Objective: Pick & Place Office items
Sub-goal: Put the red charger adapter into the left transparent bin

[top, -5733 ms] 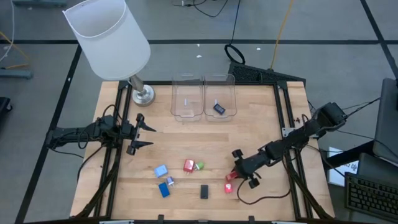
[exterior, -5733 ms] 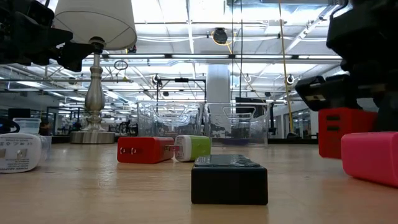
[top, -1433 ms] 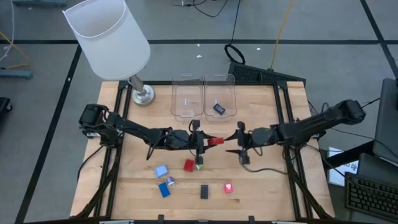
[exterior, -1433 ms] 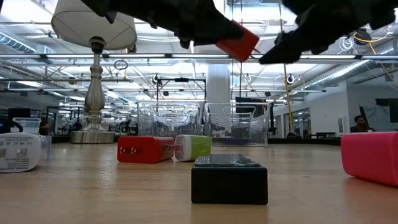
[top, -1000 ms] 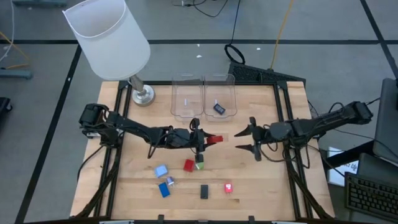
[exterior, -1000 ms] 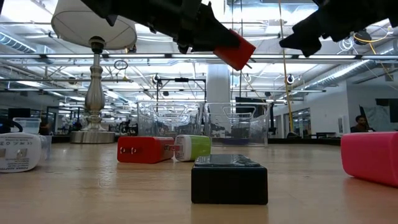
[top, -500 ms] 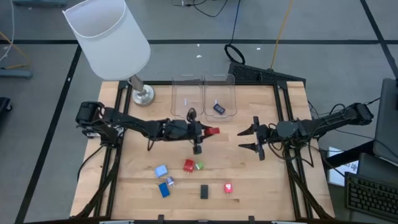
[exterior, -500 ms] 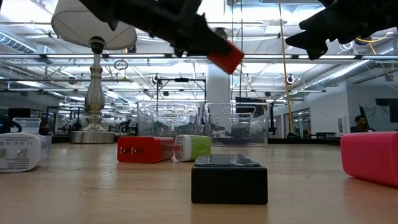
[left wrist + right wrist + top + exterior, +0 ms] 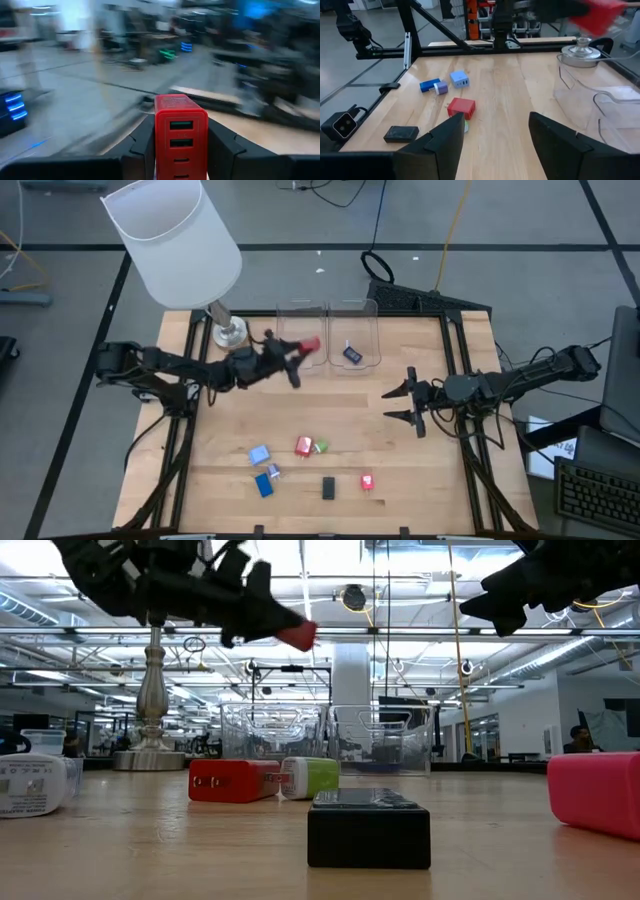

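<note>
The left gripper (image 9: 176, 150) has its jaws clamped on the flat sides of a red charger block (image 9: 308, 346), seemingly light, rigid and smooth, over the left bin (image 9: 283, 360) at the desk's far edge, while the right gripper (image 9: 404, 402) waits with jaws apart near the right edge

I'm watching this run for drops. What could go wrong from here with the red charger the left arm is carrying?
1. The left pincer holds the red charger by its near end, high above the table, over the left bin; a slip could send it outside.
2. The lamp stands close beside the left arm, so a swing might knock it.
3. The right pincer waits open, clear of the bins.
</note>
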`<move>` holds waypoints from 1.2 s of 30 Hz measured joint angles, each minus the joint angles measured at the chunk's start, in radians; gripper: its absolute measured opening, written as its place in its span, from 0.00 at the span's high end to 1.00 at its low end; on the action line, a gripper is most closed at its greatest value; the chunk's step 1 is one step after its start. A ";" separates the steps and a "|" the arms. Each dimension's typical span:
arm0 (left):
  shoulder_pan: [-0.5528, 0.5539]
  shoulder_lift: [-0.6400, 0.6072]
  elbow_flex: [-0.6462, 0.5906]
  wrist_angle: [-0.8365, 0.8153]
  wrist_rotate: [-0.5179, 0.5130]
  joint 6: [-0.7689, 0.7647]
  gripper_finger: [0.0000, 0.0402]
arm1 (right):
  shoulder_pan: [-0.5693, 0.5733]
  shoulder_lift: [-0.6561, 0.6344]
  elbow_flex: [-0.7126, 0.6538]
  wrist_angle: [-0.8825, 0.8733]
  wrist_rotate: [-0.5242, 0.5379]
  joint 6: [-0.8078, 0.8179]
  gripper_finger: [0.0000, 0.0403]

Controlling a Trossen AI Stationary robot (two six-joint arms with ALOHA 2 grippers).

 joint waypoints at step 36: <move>0.203 0.312 0.001 0.012 -0.201 -0.446 0.56 | -0.003 0.000 0.000 0.017 0.009 -0.048 0.47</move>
